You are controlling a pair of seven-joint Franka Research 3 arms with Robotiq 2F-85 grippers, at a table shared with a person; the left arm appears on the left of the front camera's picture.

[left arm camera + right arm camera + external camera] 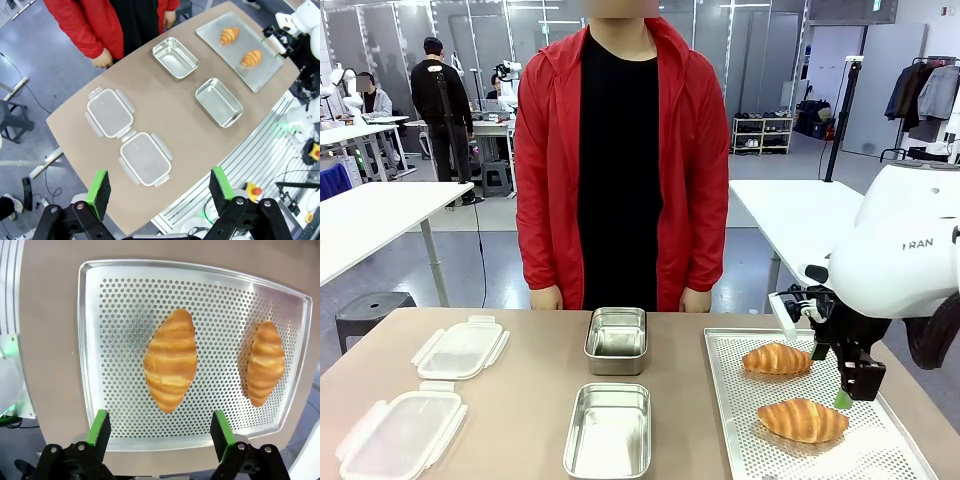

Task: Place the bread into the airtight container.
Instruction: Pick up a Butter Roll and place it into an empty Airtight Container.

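Right claw [160, 431] hangs wide open above a croissant [171, 360] on the perforated tray [90, 340], left claw [159, 187] open too

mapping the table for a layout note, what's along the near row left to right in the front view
near plastic lid → near steel container → near croissant, lying on the perforated tray

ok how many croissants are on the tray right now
2 croissants, both on the perforated tray: the far croissant toward the person, the near croissant at the robot's end, by the open right gripper. None looks hidden.
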